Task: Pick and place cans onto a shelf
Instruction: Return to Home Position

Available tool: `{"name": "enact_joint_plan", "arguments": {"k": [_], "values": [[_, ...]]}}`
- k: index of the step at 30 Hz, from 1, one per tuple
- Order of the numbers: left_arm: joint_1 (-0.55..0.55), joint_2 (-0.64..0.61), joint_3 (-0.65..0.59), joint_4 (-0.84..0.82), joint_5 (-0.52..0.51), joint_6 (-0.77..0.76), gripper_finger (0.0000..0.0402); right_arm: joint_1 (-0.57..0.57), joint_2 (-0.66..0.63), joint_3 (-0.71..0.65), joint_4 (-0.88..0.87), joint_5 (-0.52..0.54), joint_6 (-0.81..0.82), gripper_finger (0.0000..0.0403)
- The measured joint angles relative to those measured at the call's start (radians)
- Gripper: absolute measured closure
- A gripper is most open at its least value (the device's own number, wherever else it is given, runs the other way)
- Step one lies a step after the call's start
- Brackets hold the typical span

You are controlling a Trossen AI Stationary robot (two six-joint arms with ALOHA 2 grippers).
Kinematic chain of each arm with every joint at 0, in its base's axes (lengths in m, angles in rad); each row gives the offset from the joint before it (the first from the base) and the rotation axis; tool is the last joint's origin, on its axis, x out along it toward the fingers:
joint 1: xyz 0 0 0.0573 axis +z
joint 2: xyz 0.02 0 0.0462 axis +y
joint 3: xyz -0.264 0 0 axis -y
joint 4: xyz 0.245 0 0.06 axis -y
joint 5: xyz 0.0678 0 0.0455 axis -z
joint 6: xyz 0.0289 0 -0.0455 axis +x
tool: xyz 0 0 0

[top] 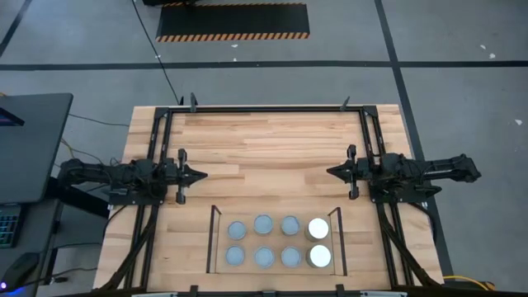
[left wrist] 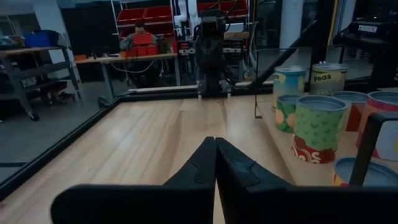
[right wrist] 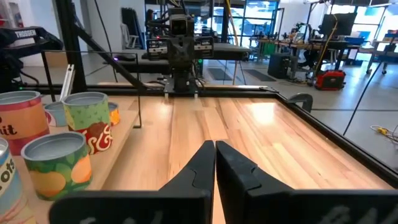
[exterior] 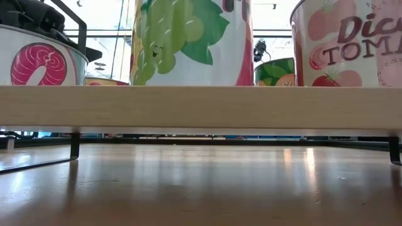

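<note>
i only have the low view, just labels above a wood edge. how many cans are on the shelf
Observer: Eight cans, in two rows of four on the shelf, as the high view shows.
Operator: where are the grippers
Observer: The left gripper and the right gripper hang over bare table, clear of the shelf, one at each side, tips pointing at each other.
Operator: holding anything
Observer: No. Each wrist view shows its own gripper shut with nothing in it.
</note>
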Motion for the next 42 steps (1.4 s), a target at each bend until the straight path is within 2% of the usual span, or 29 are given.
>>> {"name": "enact_joint_plan", "arguments": {"k": [42], "values": [[0.0, 0.0, 0.0, 0.019, 0.0, 0.0, 0.039, 0.0, 0.0, 0.0, 0.0, 0.0, -0.001, 0.0378]]}}
